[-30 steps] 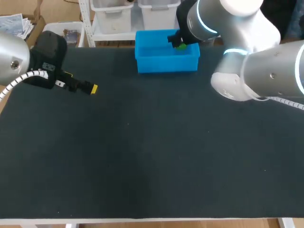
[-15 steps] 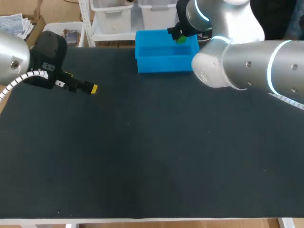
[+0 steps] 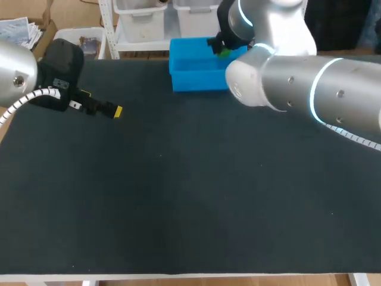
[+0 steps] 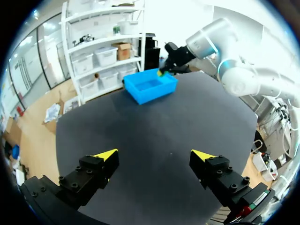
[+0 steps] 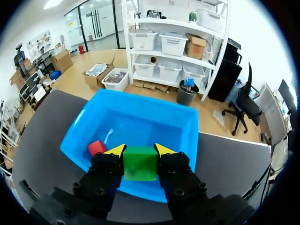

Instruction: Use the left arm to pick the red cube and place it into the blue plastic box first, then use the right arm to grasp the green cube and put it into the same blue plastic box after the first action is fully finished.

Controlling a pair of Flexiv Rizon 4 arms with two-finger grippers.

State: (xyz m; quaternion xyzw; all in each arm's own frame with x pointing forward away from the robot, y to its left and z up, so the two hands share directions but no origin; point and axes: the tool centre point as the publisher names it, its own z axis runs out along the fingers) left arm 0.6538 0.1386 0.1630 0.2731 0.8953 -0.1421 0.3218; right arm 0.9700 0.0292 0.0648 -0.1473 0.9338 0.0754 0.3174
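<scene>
Worktop (image 3: 178,196): a dark mat, with the blue box standing at its far edge.
Right arm (image 3: 309,89): reaches across to the box. The step in hand looks like the drop of the green cube. To do it well, I would bring the cube over the middle of the box, lower it below the rim, and only then part the fingers, keeping off the red cube.
Left arm (image 3: 18,71): over the worktop's left side, well apart from the box.
Blue box (image 5: 140,122): open on top; the red cube lies on its floor near one corner.
Left hand (image 4: 154,154): fingers spread wide, nothing between them.
Right hand (image 5: 139,150): clamped on the green cube from two sides, over the box's right part.
Green cube (image 5: 139,163): held over the box; how far above the floor is hard to judge.
Red cube (image 5: 97,147): already inside, beside and below the right hand.
</scene>
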